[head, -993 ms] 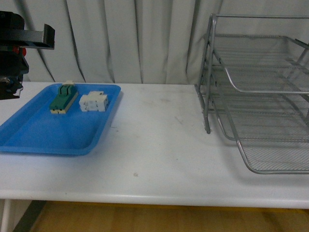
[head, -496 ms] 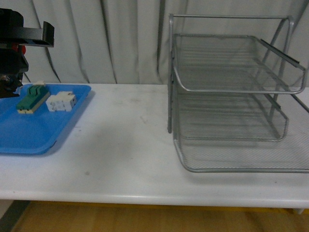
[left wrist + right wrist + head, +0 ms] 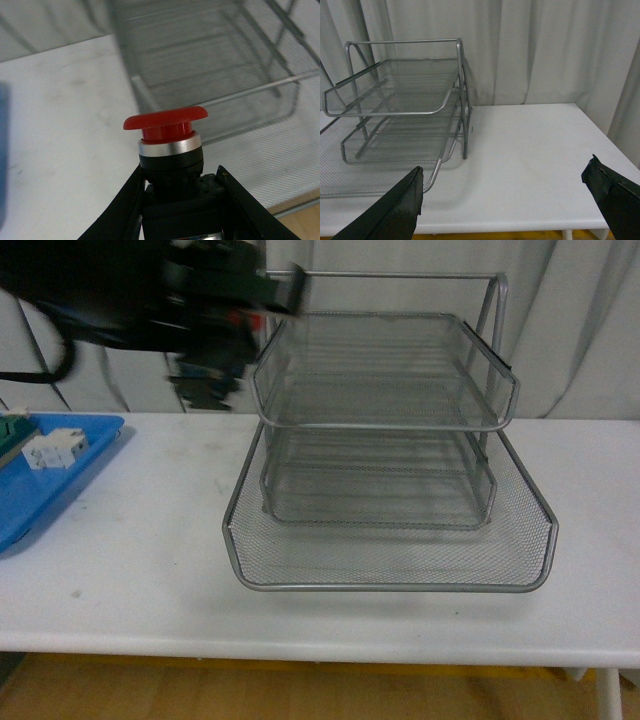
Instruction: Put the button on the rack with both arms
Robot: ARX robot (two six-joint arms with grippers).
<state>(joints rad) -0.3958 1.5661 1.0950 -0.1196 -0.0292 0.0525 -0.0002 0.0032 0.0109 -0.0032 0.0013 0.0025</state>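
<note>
My left gripper [image 3: 180,195] is shut on the button [image 3: 170,145], whose red cap, silver ring and black body show in the left wrist view. In the front view the left gripper [image 3: 215,350] is blurred, high beside the top left corner of the silver wire-mesh rack [image 3: 380,420], with a speck of the red button [image 3: 252,318] showing. The rack also shows in the left wrist view [image 3: 210,55] beyond the button. My right gripper [image 3: 512,200] is open and empty over the white table, right of the rack [image 3: 395,95]. The right arm is not in the front view.
A blue plastic tray [image 3: 45,480] at the left table edge holds a white terminal block [image 3: 55,450] and a green-and-cream switch [image 3: 10,432]. The white table [image 3: 140,540] runs under all. Grey curtains hang behind.
The view has swung right: the rack has come to the centre and the blue tray slid off to the left. My left arm with the button has moved right, up to the rack's top tier.
</note>
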